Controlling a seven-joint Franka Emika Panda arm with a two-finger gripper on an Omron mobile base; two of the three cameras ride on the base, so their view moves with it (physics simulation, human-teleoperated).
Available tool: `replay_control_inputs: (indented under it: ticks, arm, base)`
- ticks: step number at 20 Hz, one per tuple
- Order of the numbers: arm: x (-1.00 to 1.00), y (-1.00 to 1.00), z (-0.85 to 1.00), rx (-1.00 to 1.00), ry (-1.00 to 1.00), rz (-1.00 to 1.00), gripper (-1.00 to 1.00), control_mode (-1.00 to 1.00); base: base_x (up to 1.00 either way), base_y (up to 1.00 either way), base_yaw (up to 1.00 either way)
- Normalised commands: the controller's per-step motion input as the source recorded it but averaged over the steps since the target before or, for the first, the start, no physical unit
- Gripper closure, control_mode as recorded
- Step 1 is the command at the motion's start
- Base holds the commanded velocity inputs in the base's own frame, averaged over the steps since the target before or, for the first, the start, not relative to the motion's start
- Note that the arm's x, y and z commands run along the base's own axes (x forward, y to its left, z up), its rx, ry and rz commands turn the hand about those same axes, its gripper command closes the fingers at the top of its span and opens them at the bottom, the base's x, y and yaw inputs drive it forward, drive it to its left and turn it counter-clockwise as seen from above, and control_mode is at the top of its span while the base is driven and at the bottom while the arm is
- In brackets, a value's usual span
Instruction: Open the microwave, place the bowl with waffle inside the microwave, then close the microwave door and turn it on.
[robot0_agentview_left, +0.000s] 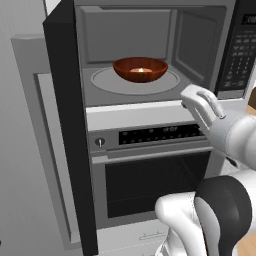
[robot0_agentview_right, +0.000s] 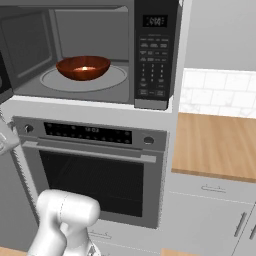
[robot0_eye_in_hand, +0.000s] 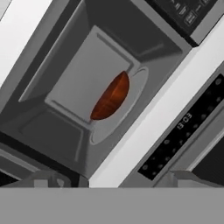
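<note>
The microwave door (robot0_agentview_left: 67, 125) is cut off at the top edge; keypad (robot0_agentview_right: 152, 65) labels are unreadable.

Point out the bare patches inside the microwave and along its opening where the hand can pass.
Inside the microwave, the turntable is bare left and right of the bowl, and the grey floor is bare between turntable and side walls. The opening is clear in front of the bowl. It is tighter on the left, where the microwave door stands open.
</note>
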Motion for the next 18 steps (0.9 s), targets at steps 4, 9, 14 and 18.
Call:
replay_control_inputs:
  ticks: [4, 9, 14, 18]
  arm:
    - [0.34, 0.0, -0.5, -0.2, -0.19, 0.0, -1.0, -1.0]
    - [0.54, 0.0, -0.47, -0.17, -0.19, 0.0, -1.0, -1.0]
    - [0.65, 0.0, -0.41, -0.13, -0.19, 0.0, -1.0, -1.0]
    - [0.5, 0.0, -0.49, -0.14, -0.22, 0.0, -1.0, -1.0]
  base:
    - [0.0, 0.0, 0.0]
    - [0.0, 0.0, 0.0]
    - [0.0, 0.0, 0.0]
    - [0.0, 0.0, 0.0]
